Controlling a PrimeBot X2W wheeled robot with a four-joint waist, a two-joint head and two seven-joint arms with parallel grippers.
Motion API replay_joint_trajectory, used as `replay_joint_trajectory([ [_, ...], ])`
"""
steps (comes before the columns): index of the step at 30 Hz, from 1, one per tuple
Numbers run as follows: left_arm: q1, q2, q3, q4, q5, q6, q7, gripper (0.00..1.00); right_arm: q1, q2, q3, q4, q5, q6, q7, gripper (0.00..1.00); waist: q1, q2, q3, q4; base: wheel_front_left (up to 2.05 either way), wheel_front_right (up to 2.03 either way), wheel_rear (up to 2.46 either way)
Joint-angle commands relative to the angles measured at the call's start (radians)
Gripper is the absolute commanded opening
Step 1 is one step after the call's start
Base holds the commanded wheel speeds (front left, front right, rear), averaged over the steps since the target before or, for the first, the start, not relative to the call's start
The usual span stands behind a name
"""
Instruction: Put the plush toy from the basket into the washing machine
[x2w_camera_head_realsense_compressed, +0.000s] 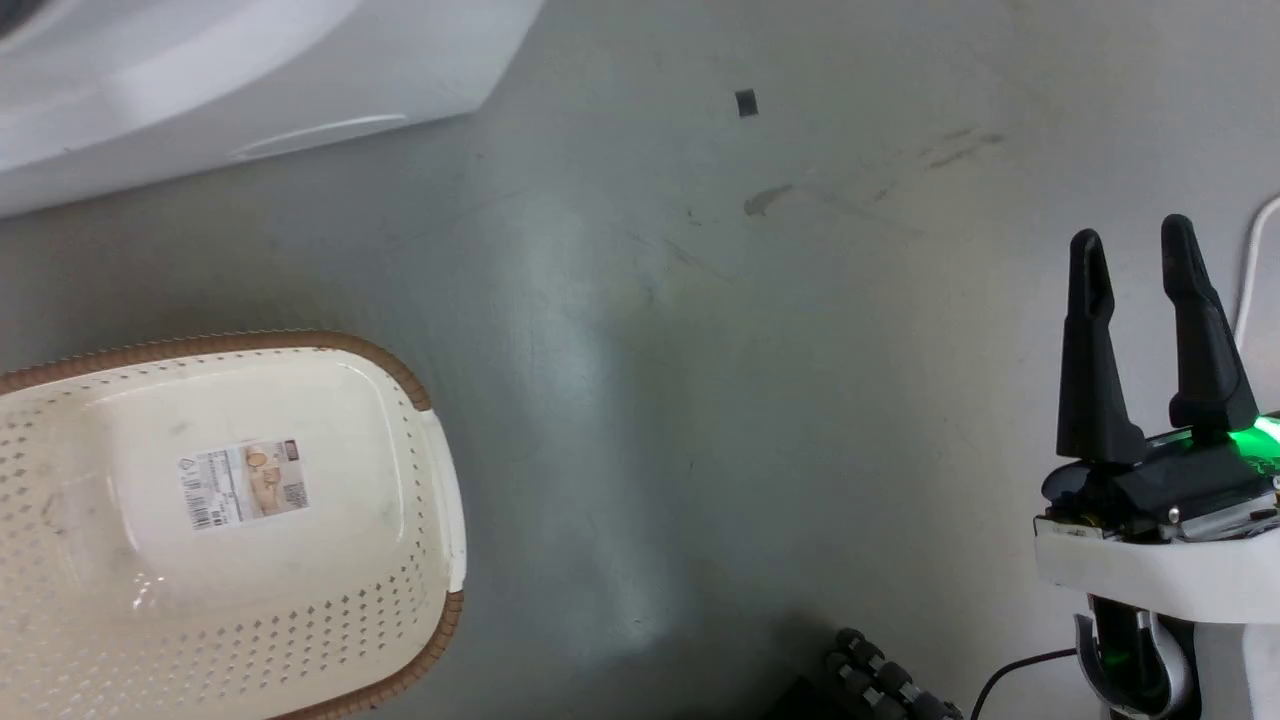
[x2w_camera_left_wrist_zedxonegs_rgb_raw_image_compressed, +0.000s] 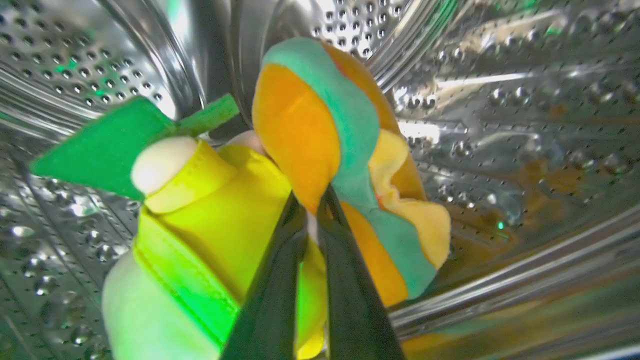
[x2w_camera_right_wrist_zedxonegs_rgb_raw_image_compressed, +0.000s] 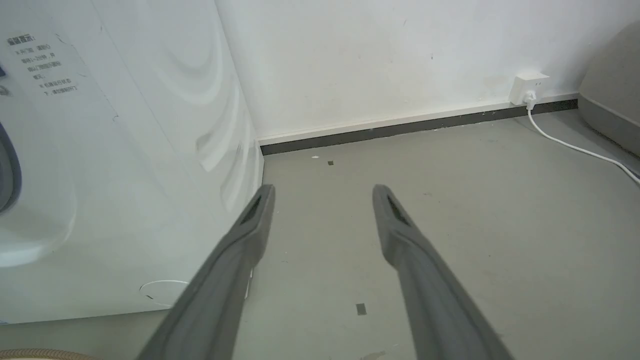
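Plush toy (x2w_camera_left_wrist_zedxonegs_rgb_raw_image_compressed: 350, 125): one. It sits at the centre of the left wrist view, inside the drum (x2w_camera_left_wrist_zedxonegs_rgb_raw_image_compressed: 500, 125), with orange, teal-green and yellow layers bunched above the fingertips.
Handling (judged): light, soft and squashy, not fragile. The layers fold under a pinch, and the toy sags from whichever edge is held. The fabric surface looks unlikely to slip.
Where to hold (judged): a thick fold at the bun's edge, as it is held here. The thin green strip alone would probably stretch or pull free.
Left gripper (x2w_camera_left_wrist_zedxonegs_rgb_raw_image_compressed: 314, 200): lower centre of the left wrist view. Its fingers are nearly together, pinching a fold of the orange bun.
Yellow soft item (x2w_camera_left_wrist_zedxonegs_rgb_raw_image_compressed: 215, 215): one, left of the toy in the same frame, with a green felt piece and a pale rounded knob. It overlaps the toy in the picture, but I cannot tell whether they touch.
Drum: one, shiny perforated steel, on all sides of the toy.
Washing machine (x2w_camera_head_realsense_compressed: 200, 80): one. Its white body is at the upper left of the head view and along the left side of the right wrist view.
Basket (x2w_camera_head_realsense_compressed: 300, 342): one, at the lower left of the head view, with one sticker (x2w_camera_head_realsense_compressed: 243, 484) on its inner bottom.
Right gripper (x2w_camera_head_realsense_compressed: 1132, 235): right edge of the head view, over the grey floor (x2w_camera_head_realsense_compressed: 750, 400). Its fingers are apart with nothing between them.
Grippers: two.
Status (judged): the toy is in the drum but not yet released.
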Motion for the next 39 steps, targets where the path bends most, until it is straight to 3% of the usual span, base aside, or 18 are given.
replay_joint_trajectory([
  [1, -0.025, 0.012, -0.024, 0.028, -0.013, -0.004, 0.017, 0.00, -0.017, 0.000, 0.003, 0.002, 0.010, 0.001, -0.004, 1.00, -0.0002, 0.0000, 0.017, -0.014, 0.00, 0.00, 0.00],
  [8, -0.083, 0.047, -0.141, 0.130, -0.057, -0.004, 0.070, 0.00, -0.031, 0.000, 0.002, 0.003, 0.012, 0.001, -0.004, 1.00, -0.0002, 0.0000, 0.032, -0.011, 0.00, 0.00, 0.00],
  [14, -0.083, 0.045, -0.209, 0.180, -0.096, -0.004, 0.020, 0.00, -0.031, 0.000, -0.002, 0.008, -0.004, 0.001, -0.004, 1.00, -0.0002, 0.0000, 0.009, 0.010, 0.00, 0.00, 0.00],
  [15, -0.078, 0.041, -0.219, 0.188, -0.099, -0.004, 0.004, 0.45, -0.032, 0.000, -0.004, 0.010, -0.008, 0.001, -0.004, 1.00, -0.0002, 0.0000, -0.001, 0.016, 0.00, 0.00, 0.00],
  [16, -0.074, 0.037, -0.226, 0.198, -0.102, -0.004, -0.015, 1.00, -0.033, 0.000, -0.006, 0.011, -0.013, 0.001, -0.004, 1.00, -0.0002, 0.0000, -0.012, 0.021, 0.00, 0.00, 0.00],
  [29, 0.144, -0.092, -0.334, 0.301, -0.203, -0.004, -0.301, 1.00, 0.017, 0.000, -0.051, 0.038, -0.130, 0.001, -0.004, 1.00, -0.0002, 0.0000, -0.308, 0.133, 0.00, 0.00, 0.00],
  [34, 0.238, -0.159, -0.349, 0.292, -0.230, -0.001, -0.426, 1.00, 0.051, 0.000, -0.064, 0.050, -0.150, 0.001, -0.004, 1.00, -0.0002, 0.0000, -0.425, 0.194, 0.00, 0.00, 0.00],
  [39, 0.357, -0.228, -0.353, 0.224, -0.229, 0.030, -0.490, 1.00, 0.088, 0.000, -0.067, 0.057, -0.177, 0.001, -0.004, 1.00, -0.0002, 0.0000, -0.536, 0.250, 0.00, 0.00, 0.00],
])
